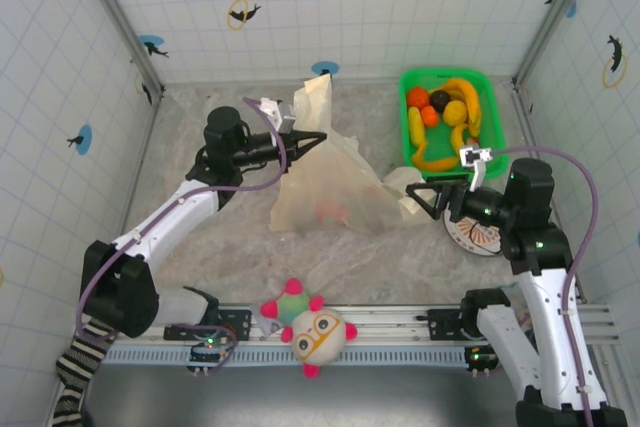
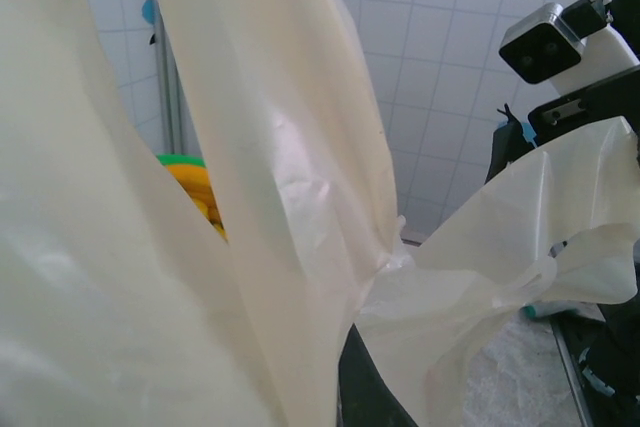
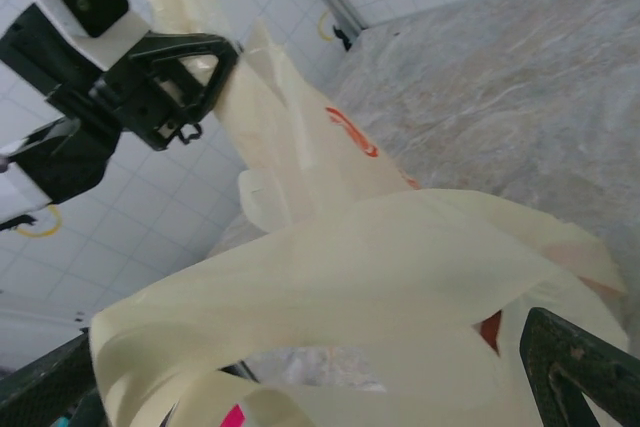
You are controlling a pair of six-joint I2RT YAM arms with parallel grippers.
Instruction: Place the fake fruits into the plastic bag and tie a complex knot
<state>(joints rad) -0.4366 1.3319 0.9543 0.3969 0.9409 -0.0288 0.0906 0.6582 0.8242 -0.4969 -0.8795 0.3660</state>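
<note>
Centre of frame: the plastic bag [image 1: 330,187] is pinched in the closed left gripper [image 1: 318,137]. The wide-open right gripper [image 1: 418,197], gripping nothing, is best closed squarely on the loose strip [image 3: 330,247].

The plastic bag [image 1: 330,192] lies in the middle of the table [image 1: 380,257]. The left gripper [image 1: 318,136] is closed on its raised handle [image 1: 318,97]. The right gripper [image 1: 414,193] stands with its jaws apart, just beside the bag's right corner. Some fake fruits [image 1: 432,115] lie in the green basket [image 1: 407,97].
</note>
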